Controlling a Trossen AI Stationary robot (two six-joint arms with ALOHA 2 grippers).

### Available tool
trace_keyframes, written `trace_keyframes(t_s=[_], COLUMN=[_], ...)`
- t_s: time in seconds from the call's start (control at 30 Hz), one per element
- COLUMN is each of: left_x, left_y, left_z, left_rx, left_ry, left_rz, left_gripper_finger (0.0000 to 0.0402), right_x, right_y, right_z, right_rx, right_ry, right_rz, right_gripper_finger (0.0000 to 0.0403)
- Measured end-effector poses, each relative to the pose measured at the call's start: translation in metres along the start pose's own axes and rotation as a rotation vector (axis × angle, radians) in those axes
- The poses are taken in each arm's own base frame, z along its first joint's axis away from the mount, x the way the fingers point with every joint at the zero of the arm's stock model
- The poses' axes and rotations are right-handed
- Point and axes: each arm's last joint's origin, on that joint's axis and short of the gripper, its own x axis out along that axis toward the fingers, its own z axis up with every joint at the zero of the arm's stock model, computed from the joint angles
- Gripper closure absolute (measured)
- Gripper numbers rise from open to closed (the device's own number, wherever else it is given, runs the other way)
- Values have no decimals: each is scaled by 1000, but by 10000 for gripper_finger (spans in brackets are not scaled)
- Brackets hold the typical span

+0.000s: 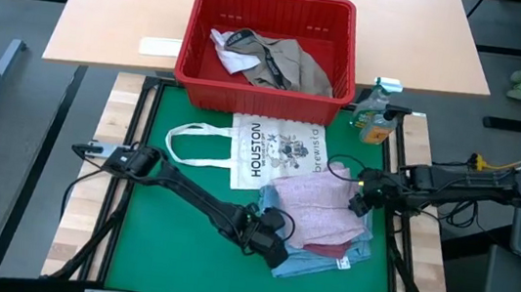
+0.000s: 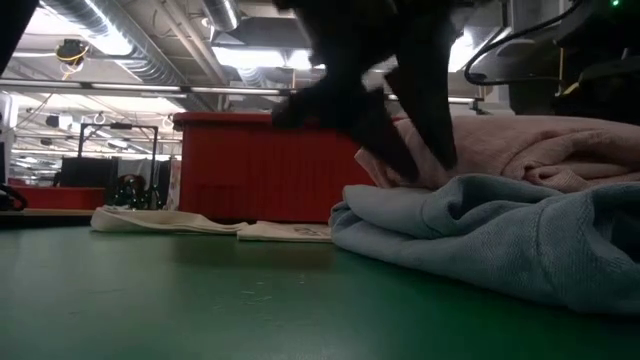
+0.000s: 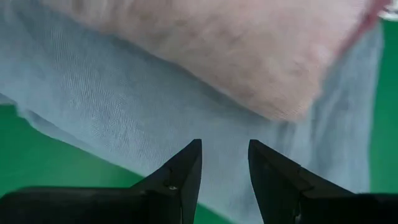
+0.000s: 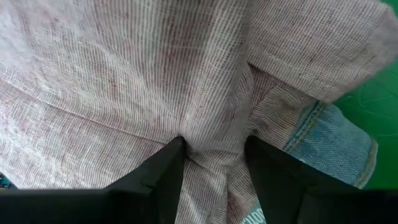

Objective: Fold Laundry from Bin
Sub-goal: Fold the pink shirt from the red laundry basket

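Our left gripper (image 1: 275, 238) sits with its jaws apart at the light blue garment (image 1: 321, 263) on the green counter (image 1: 171, 244), while our right gripper (image 1: 361, 199), also spread, presses onto the pale pink shirt (image 1: 317, 210) stacked above it. We see more laundry (image 1: 275, 61) lying in the red bin (image 1: 275, 5), beyond the tote bag (image 1: 275, 148).

Industrial lab or workshop hall: exposed ceiling ducts (image 2: 110, 25) and strip lights (image 2: 265, 58) above, a green mat (image 1: 179, 255) on a framed bench (image 1: 94, 137), and cabling (image 1: 474, 175) trailing beside it.
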Motion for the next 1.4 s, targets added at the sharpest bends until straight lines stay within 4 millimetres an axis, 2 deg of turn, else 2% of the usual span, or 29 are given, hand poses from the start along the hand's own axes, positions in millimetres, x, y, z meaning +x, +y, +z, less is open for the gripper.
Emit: trace_keyframes(t_s=[0.13, 0.23, 0.53, 0.67, 0.83, 1.0, 1.4], left_x=[15, 17, 8, 4, -1, -9, 4], left_y=[6, 5, 0, -4, -7, -2, 22], left_z=[-3, 0, 1, -6, -10, 4, 29], left_rx=[-97, -121, -152, -160, -187, -232, -240], left_ry=[-60, -72, -50, -28, -97, -205, -198], left_rz=[-21, -54, -111, -123, -98, -56, 38], left_gripper_finger=[276, 276, 276, 276, 276, 276, 276], right_x=[0, 0, 0, 0, 0, 0, 0], right_y=[0, 1, 1, 0, 0, 0, 0], right_z=[0, -1, -1, -2, -2, -2, -2], right_rx=[1, 1, -5, -5, -5, -6, -6], right_ry=[13, 40, 46, 48, 49, 50, 50], right_rz=[8, 23, 26, 23, 22, 22, 21], right_gripper_finger=[228, 228, 228, 228, 228, 228, 228])
